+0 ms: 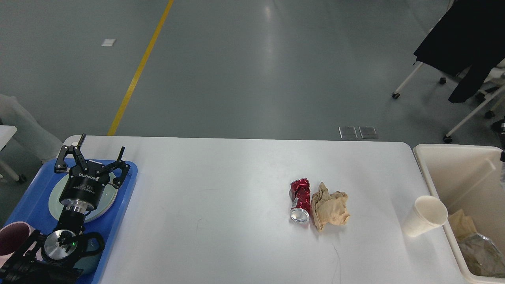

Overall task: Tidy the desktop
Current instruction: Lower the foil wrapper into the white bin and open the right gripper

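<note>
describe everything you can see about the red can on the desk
The red can is a crushed drink can of shiny red metal, dented and twisted along its body, with a silver round end facing the camera. It lies on its side on the white desktop, right of centre. Its right flank lies against a crumpled brown paper ball. No gripper is near it.
</note>
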`<action>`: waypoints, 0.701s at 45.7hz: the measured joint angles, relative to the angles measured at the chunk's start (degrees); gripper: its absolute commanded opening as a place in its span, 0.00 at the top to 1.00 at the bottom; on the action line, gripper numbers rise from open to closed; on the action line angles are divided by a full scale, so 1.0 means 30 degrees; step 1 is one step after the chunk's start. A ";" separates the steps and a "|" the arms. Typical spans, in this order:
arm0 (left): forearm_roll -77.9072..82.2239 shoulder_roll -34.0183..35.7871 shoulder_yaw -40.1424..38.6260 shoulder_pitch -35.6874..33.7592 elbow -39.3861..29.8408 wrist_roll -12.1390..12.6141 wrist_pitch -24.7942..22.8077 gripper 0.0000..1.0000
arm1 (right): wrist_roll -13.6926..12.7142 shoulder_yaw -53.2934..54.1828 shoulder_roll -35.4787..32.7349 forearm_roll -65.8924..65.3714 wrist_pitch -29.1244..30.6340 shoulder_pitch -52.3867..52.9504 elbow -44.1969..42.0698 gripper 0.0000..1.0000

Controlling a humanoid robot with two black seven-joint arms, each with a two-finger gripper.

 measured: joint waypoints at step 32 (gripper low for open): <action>0.0000 0.0001 0.0000 0.0001 -0.0002 0.0003 0.0000 0.04 | -0.0479 0.8960 0.3367 0.0290 -1.0555 -2.3287 -1.5770 1.00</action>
